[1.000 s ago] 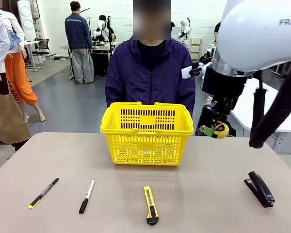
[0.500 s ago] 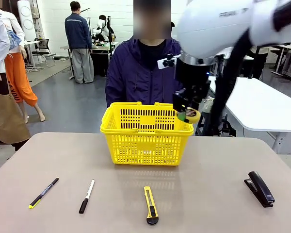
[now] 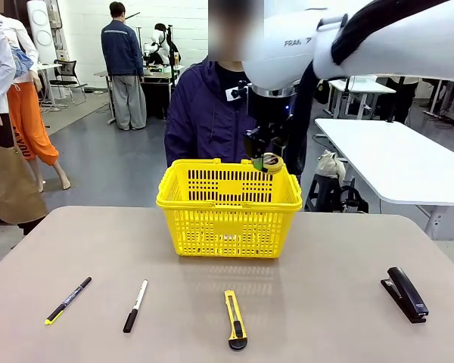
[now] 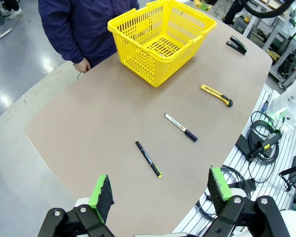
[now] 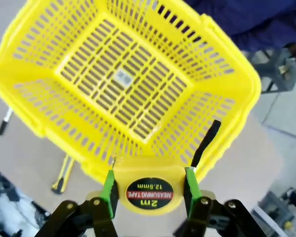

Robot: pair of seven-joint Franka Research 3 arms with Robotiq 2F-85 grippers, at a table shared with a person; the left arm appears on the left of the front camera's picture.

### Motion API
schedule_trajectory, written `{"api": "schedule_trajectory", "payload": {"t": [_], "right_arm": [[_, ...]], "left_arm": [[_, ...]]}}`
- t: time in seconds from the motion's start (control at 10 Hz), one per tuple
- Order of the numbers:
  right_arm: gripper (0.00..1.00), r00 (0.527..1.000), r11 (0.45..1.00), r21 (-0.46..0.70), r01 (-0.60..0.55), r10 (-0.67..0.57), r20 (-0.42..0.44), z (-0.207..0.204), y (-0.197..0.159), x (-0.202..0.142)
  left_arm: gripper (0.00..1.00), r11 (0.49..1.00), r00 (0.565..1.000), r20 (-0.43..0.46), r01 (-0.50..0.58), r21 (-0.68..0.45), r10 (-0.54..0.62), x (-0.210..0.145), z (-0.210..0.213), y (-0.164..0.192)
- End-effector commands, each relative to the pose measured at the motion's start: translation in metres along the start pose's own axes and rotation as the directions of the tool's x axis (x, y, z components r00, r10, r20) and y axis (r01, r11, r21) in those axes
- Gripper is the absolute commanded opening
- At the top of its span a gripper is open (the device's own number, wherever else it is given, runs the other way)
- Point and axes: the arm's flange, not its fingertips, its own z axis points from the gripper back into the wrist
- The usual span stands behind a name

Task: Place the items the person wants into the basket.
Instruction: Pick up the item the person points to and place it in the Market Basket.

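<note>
We logged the right gripper pinching the tape measure at upper centre of the front view, above the rim of the basket; left gripper spread wide; knife and marker lay along the bottom.

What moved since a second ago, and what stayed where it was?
The right gripper, still shut on the tape measure, swung left from far off to the right until it was above the far right rim of the basket. Nothing was let go. The basket, marker, pen, utility knife and stapler stayed put.
</note>
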Motion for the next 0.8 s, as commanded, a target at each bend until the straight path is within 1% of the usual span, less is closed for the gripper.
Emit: {"api": "schedule_trajectory", "payload": {"t": [0.0, 0.2, 0.3, 0.7], "right_arm": [[0.14, 1.0, 0.999, 0.038, 0.0, -0.001, 0.003, -0.002, -0.01, 0.03], [0.14, 0.999, 0.995, 0.093, 0.018, -0.021, 0.03, -0.012, -0.022, 0.031], [0.14, 1.0, 0.999, 0.032, 0.014, -0.014, 0.011, -0.018, -0.012, 0.025], [0.14, 1.0, 0.999, 0.032, 0.014, -0.014, 0.011, -0.018, -0.012, 0.025]], "left_arm": [[1.0, 1.0, 1.0, 0.01, 0.014, -0.01, -0.014, -0.001, 0.001, 0.0], [1.0, 1.0, 1.0, 0.01, 0.014, -0.01, -0.014, -0.001, 0.001, 0.0], [1.0, 1.0, 1.0, 0.01, 0.014, -0.01, -0.014, -0.001, 0.001, 0.0], [1.0, 1.0, 1.0, 0.01, 0.014, -0.01, -0.014, -0.001, 0.001, 0.0]]}}
